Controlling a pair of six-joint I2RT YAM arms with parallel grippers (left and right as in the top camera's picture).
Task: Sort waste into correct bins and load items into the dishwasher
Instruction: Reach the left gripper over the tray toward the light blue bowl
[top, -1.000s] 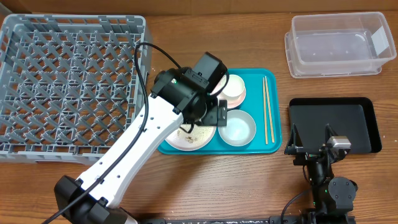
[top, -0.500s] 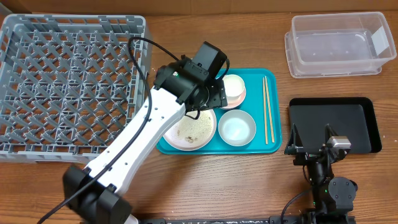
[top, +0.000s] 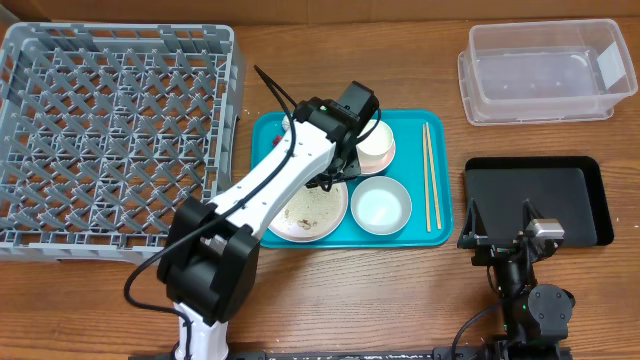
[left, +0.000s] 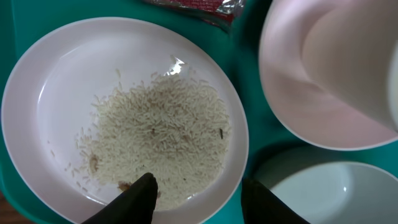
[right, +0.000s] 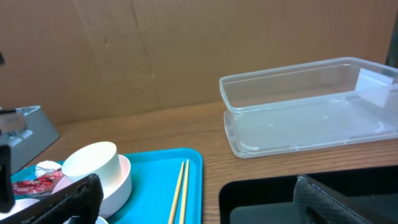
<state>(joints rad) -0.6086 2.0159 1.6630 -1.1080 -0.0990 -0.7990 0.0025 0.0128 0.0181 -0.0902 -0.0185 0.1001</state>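
Note:
The white plate (left: 62, 93) with a patch of rice scraps (left: 155, 137) lies on the teal tray (top: 410, 130). My left gripper (left: 199, 186) straddles the plate's right rim, one finger over the rice and the other outside the rim, and the jaws still stand apart. The red wrapper (left: 199, 7) lies just beyond the plate. A white cup sits in a pale bowl (top: 375, 145), with a second bowl (top: 381, 205) in front of it. The chopsticks (top: 431, 175) lie along the tray's right side. My right gripper (top: 500, 215) stands open and empty by the black tray (top: 570, 200).
The grey dish rack (top: 110, 130) fills the left of the table. A clear tub (top: 545, 70) stands at the back right, behind the black tray. In the right wrist view, a small white tissue (right: 46, 167) shows beside the wrapper.
My left arm has come down lower over the white plate. Its jaws have narrowed from wide open around the plate's rim. The right arm has not moved.

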